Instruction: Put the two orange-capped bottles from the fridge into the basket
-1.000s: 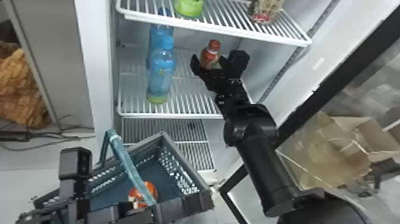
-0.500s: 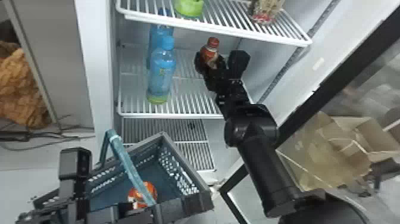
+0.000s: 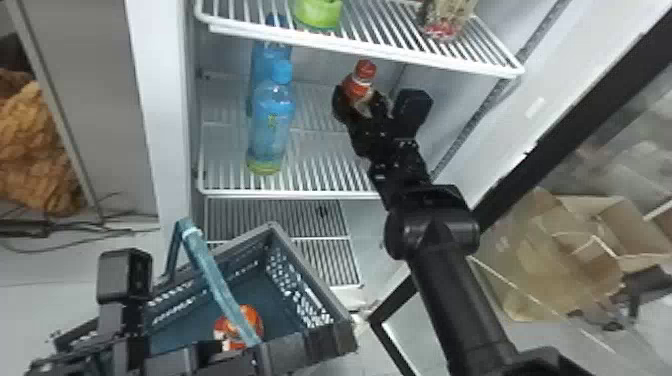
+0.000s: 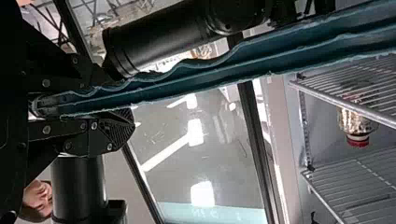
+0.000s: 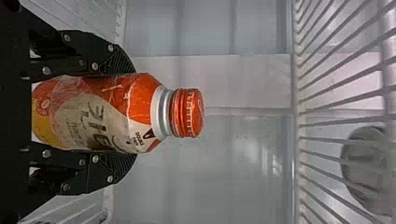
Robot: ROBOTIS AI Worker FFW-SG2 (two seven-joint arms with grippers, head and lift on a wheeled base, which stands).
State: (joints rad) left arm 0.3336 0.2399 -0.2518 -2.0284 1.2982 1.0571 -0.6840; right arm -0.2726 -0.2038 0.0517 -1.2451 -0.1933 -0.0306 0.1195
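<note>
The right gripper (image 5: 133,113) grasps an orange-capped bottle (image 5: 140,102) inside the fridge (image 3: 172,100), the pair slightly higher in the head view than a second ago; the hold appears firm and the lift out likely under way. The left gripper (image 4: 116,100) clenches the teal handle (image 4: 210,77) of the basket (image 3: 312,347), where one orange-and-white item (image 3: 254,320), probably the other bottle, lies partly behind the handle. The count: one bottle grasped, one item in one basket, two blue bottles (image 3: 272,120), one green container (image 3: 320,12), one red-ended jar (image 3: 445,20).
</note>
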